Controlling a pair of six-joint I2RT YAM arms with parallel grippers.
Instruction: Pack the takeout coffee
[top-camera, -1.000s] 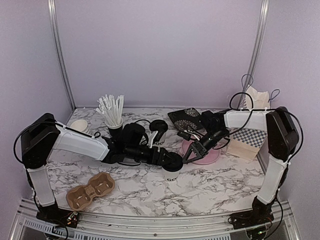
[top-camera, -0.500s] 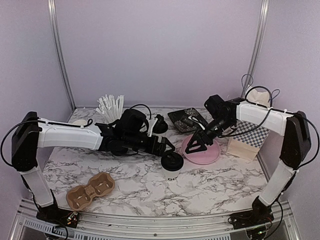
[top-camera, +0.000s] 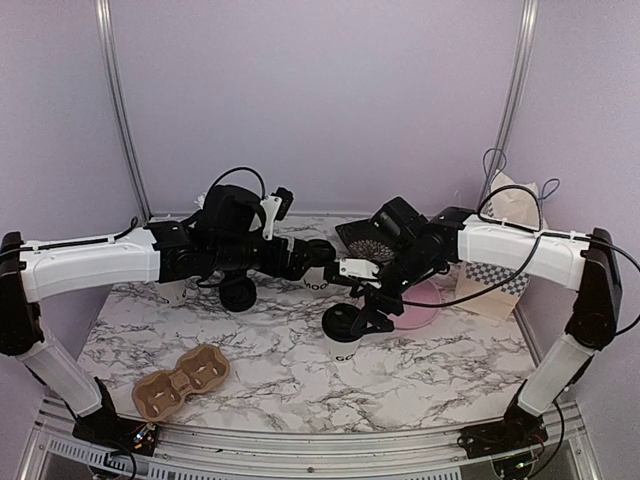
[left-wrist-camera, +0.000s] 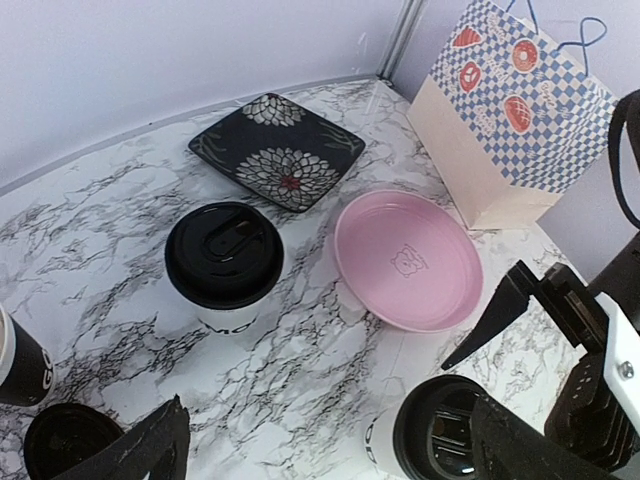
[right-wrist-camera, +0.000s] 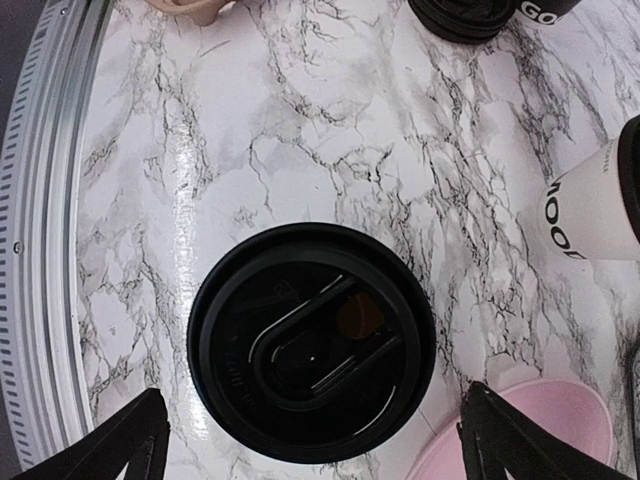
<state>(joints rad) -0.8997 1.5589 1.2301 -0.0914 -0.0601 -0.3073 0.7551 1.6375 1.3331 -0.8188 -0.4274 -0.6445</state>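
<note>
Two white takeout coffee cups with black lids stand mid-table. The front cup (top-camera: 343, 338) (right-wrist-camera: 312, 340) sits directly under my right gripper (top-camera: 364, 312) (right-wrist-camera: 312, 390), which is open, its fingertips (right-wrist-camera: 140, 435) wide on either side of the lid without touching it. The rear cup (top-camera: 316, 274) (left-wrist-camera: 224, 262) (right-wrist-camera: 595, 210) stands just ahead of my left gripper (top-camera: 306, 262) (left-wrist-camera: 335, 455), also open, with bare marble between its fingers. In the left wrist view the front cup (left-wrist-camera: 440, 440) is at the lower right, partly behind one finger.
A brown two-cup carrier (top-camera: 182, 382) lies front left. A pink plate (top-camera: 428, 300) (left-wrist-camera: 408, 262), a black patterned plate (top-camera: 366, 238) (left-wrist-camera: 278, 150) and a checkered paper bag (top-camera: 500, 272) (left-wrist-camera: 510, 110) occupy the right. A loose black lid (top-camera: 238, 293) (right-wrist-camera: 465, 15) lies left of the cups.
My left gripper has opened, let go of the front cup and drawn back toward the rear cup. My right gripper swung left from the pink plate to above the front cup, opening wide.
</note>
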